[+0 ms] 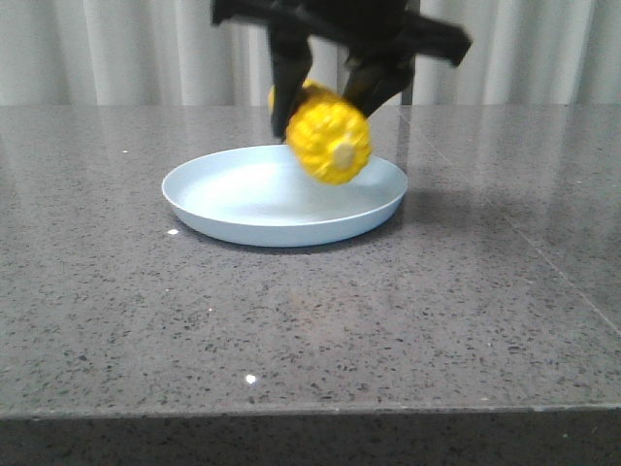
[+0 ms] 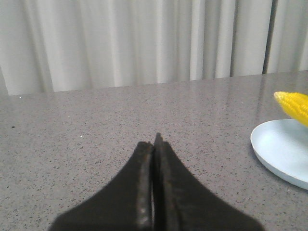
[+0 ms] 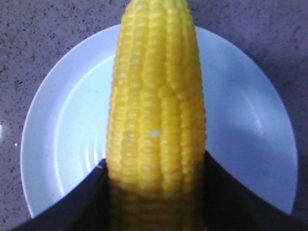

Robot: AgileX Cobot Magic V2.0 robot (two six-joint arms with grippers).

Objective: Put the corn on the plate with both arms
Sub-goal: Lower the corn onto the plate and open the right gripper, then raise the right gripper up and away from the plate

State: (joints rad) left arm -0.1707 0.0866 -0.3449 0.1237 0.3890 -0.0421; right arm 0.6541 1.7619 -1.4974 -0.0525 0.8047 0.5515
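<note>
The yellow corn [image 1: 330,144] hangs just above the pale blue plate [image 1: 243,209], its pale stub end facing the front camera. My right gripper [image 1: 325,112] reaches down from above and is shut on the corn, one dark finger on each side. In the right wrist view the corn [image 3: 156,96] runs lengthwise between the gripper's fingers [image 3: 156,166] over the middle of the plate [image 3: 62,130]. My left gripper [image 2: 155,142] is shut and empty, high over the table. From it the plate's edge [image 2: 281,149] and the corn's tip [image 2: 294,105] show off to one side. The left arm is not in the front view.
The plate rests on a speckled grey stone tabletop [image 1: 310,330] whose front edge is near the camera. Pale curtains [image 1: 116,49] hang behind the table. A seam in the tabletop [image 1: 524,233] runs to the right of the plate.
</note>
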